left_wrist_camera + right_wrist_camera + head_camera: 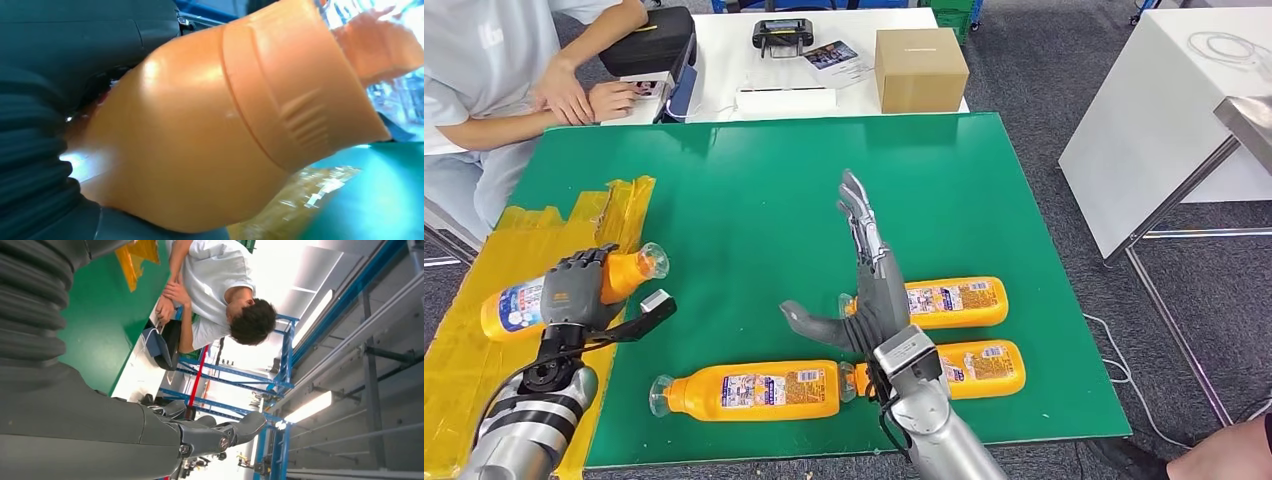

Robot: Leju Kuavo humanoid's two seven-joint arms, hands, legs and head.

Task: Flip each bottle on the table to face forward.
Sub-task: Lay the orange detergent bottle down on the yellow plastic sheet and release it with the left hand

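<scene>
Head view, nearest: front bottle point(754, 391) lying on green tabletop point(754, 190), long axis across, cap left. Beside and just beyond, two more bottles point(954, 302), caps toward centre. Right hand point(869, 290) released, fingers straight, hovering over them. Left hand point(574, 290) grasping held bottle point(574, 290), lifted over yellow tape point(484, 330), cap pointing right. Likely mid-flip; next, roll label-up and set down. Farther off, person point(494, 80) seated.

Three bottles point(749, 391) point(954, 302) point(979, 368) lie near the mat's point(754, 180) front edge (a fourth point(564, 290) at its left).
</scene>
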